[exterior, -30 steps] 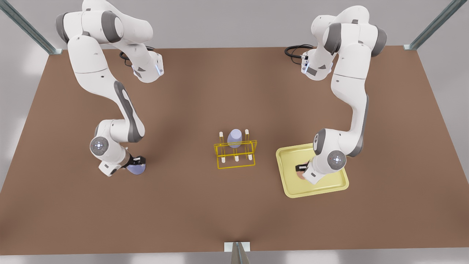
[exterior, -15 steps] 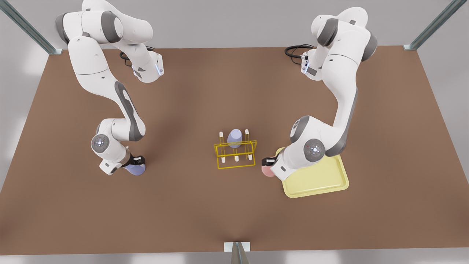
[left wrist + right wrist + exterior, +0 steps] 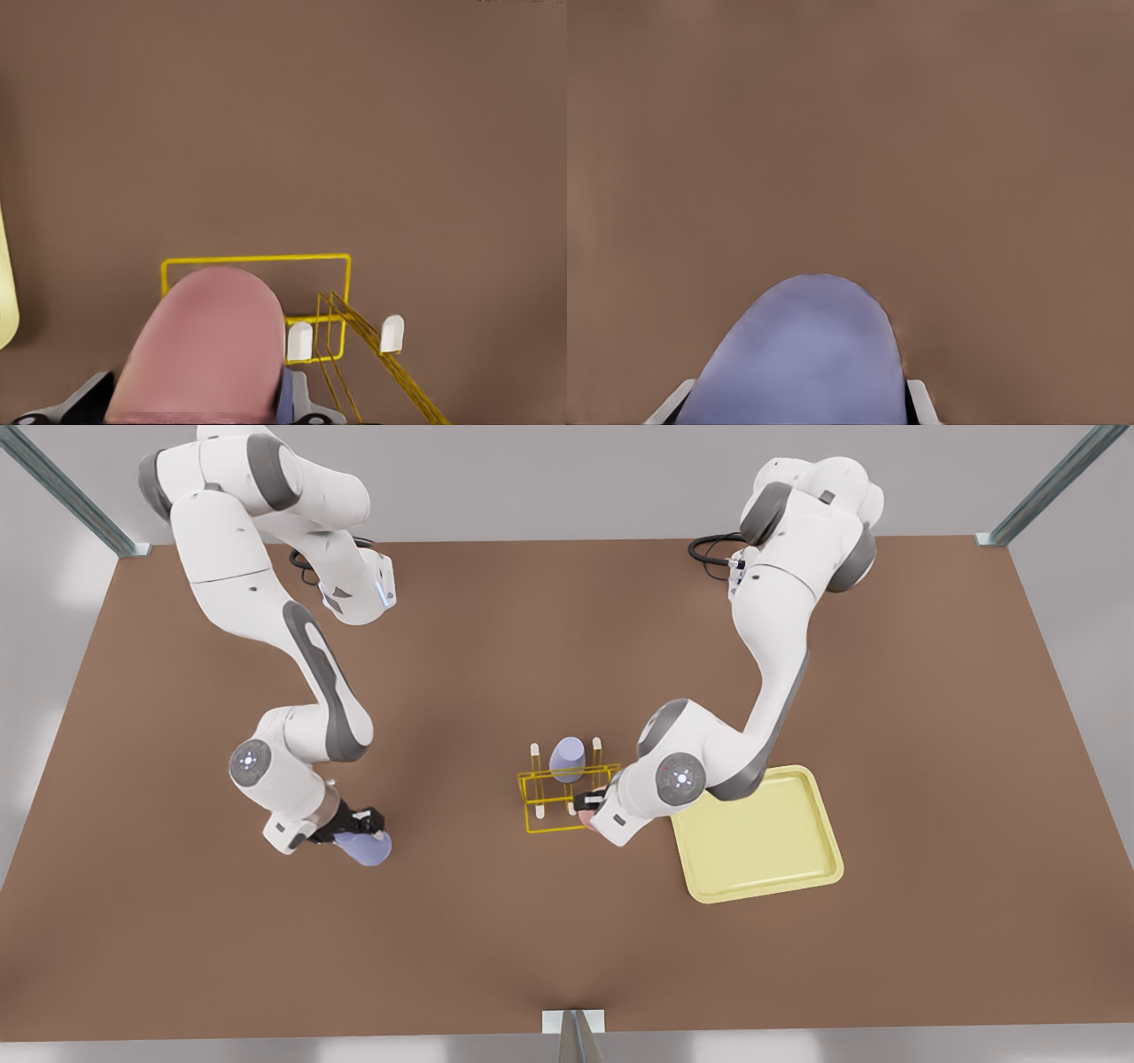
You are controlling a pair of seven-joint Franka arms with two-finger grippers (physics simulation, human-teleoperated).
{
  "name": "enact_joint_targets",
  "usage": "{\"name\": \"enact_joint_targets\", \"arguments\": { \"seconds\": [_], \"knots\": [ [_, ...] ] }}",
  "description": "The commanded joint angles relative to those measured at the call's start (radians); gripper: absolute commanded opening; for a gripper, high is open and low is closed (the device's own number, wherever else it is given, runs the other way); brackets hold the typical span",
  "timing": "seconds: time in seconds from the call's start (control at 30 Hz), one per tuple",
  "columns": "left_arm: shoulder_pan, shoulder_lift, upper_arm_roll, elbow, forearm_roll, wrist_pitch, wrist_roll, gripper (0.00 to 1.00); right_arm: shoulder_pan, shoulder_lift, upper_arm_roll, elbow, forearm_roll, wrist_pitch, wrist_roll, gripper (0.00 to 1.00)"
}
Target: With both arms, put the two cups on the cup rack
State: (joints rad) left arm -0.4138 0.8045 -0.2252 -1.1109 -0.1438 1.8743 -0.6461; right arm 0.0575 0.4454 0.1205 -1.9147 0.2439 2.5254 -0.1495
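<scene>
My left gripper (image 3: 587,804), on the arm at the front view's right, is shut on a pale pink cup (image 3: 588,822) right at the cup rack's (image 3: 570,797) near right corner. In the left wrist view the pink cup (image 3: 208,345) hangs over the yellow rack frame (image 3: 257,261), beside two white-tipped pegs (image 3: 299,341). A lavender-blue cup (image 3: 567,758) sits upturned on a back peg. My right gripper (image 3: 359,821), at the front view's left, is shut on another lavender-blue cup (image 3: 366,849), seen large in the right wrist view (image 3: 802,354) above bare table.
A flat pale-yellow tray (image 3: 757,833) lies just to the front view's right of the rack, under the left arm's elbow; its edge shows in the left wrist view (image 3: 4,292). Brown tabletop stretches between the right gripper and the rack.
The left arm has carried the pink cup from the tray across to the rack. The right gripper has shifted with its lavender-blue cup a little toward the rack, tilting it.
</scene>
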Motion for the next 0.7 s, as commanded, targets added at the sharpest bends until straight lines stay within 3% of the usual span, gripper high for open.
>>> {"name": "enact_joint_targets", "arguments": {
  "seconds": [0.0, 0.1, 0.23, 0.3, 0.37, 0.43, 0.47, 0.5, 0.67],
  "knots": [
    [0.000, -0.001, 0.000, 0.002, 0.001, 0.008, -0.158, 1.00, 0.007, -0.002, 0.013, 0.040, 0.107, -0.111, 0.008, 0.78],
    [0.004, -0.005, 0.003, 0.000, 0.006, -0.004, -0.156, 1.00, 0.018, 0.013, 0.042, 0.085, 0.169, -0.117, 0.008, 0.78],
    [0.105, -0.039, 0.035, 0.129, 0.009, -0.268, -0.150, 1.00, 0.065, 0.039, 0.042, 0.192, 0.250, -0.201, 0.014, 0.78],
    [0.191, -0.125, 0.035, 0.137, 0.009, -0.353, -0.147, 1.00, 0.073, 0.052, 0.042, 0.249, 0.255, -0.241, 0.010, 0.78],
    [0.312, -0.226, 0.033, 0.137, 0.015, -0.515, 0.058, 1.00, 0.081, 0.073, 0.047, 0.302, 0.265, -0.270, 0.010, 0.78],
    [0.354, -0.287, 0.036, 0.137, 0.193, -0.656, 0.410, 1.00, 0.096, 0.113, 0.048, 0.358, 0.307, -0.283, 0.008, 0.78],
    [0.301, -0.454, 0.153, -0.085, 0.202, -0.562, 0.577, 1.00, 0.111, 0.139, 0.048, 0.395, 0.314, -0.286, 0.008, 0.78],
    [0.274, -0.499, 0.201, -0.175, 0.202, -0.540, 0.654, 1.00, 0.128, 0.164, 0.048, 0.422, 0.347, -0.284, 0.008, 0.78],
    [0.309, -0.469, 0.201, -0.170, 0.161, -0.629, 0.619, 1.00, 0.162, 0.220, 0.048, 0.497, 0.383, -0.286, 0.013, 0.78]
  ]
}}
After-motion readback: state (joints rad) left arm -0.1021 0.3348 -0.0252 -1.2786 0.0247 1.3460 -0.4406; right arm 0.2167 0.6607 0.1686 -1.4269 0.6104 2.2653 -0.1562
